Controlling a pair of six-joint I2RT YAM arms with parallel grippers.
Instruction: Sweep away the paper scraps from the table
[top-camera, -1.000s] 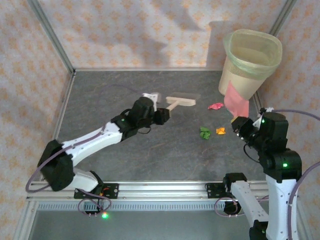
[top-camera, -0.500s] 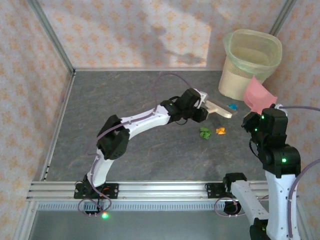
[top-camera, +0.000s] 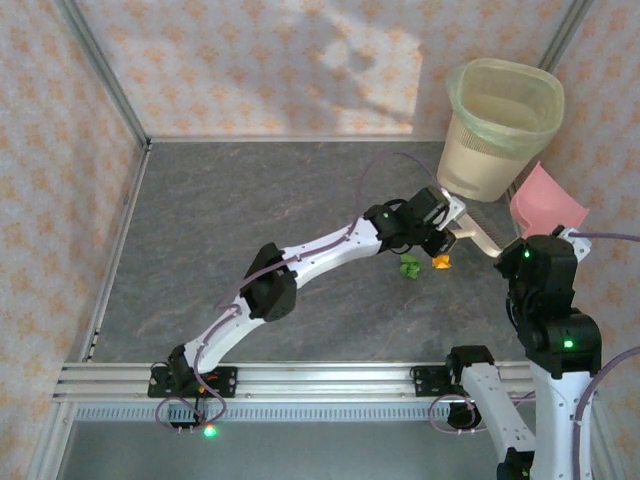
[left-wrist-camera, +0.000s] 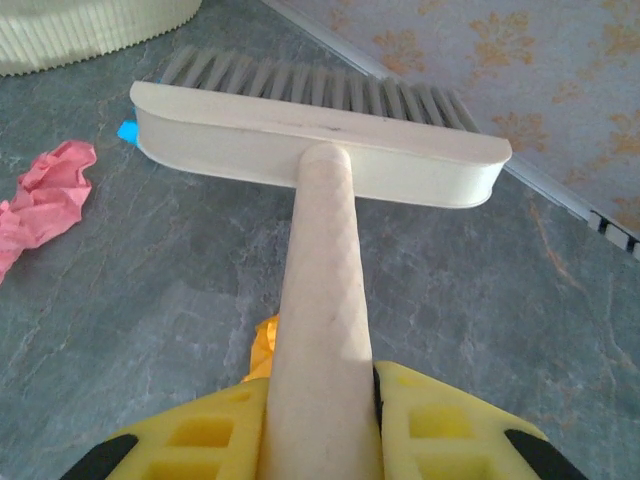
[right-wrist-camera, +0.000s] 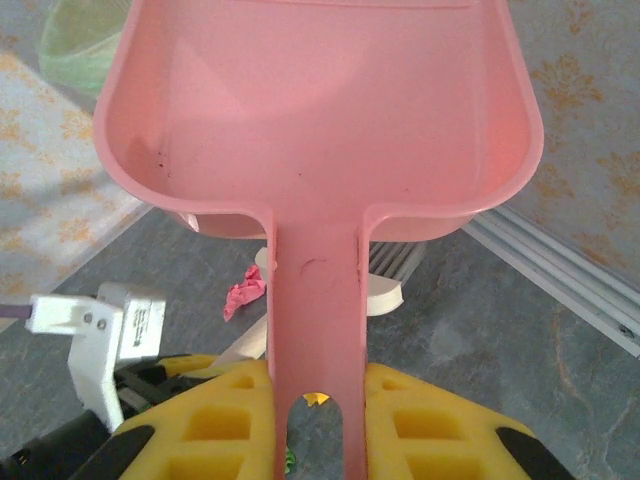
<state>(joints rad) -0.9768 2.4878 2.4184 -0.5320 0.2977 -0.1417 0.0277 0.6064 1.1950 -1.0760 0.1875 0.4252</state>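
Scraps (top-camera: 410, 266) lie by the far right corner of the surface (top-camera: 250, 200), so your left pincer (left-wrist-camera: 325, 430), clamped on the brush (left-wrist-camera: 320, 150) handle, reaches there; your right pincer (right-wrist-camera: 315, 420) grips the dustpan (right-wrist-camera: 320, 120) raised off it, likely awaiting placement.

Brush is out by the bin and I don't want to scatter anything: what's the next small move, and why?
Probably lower the right hand so the dustpan rests its lip on the table near the brush. The pan is held up in the air and looks empty, while the brush head is close to the pink scrap and blue scrap, with nothing to catch them.
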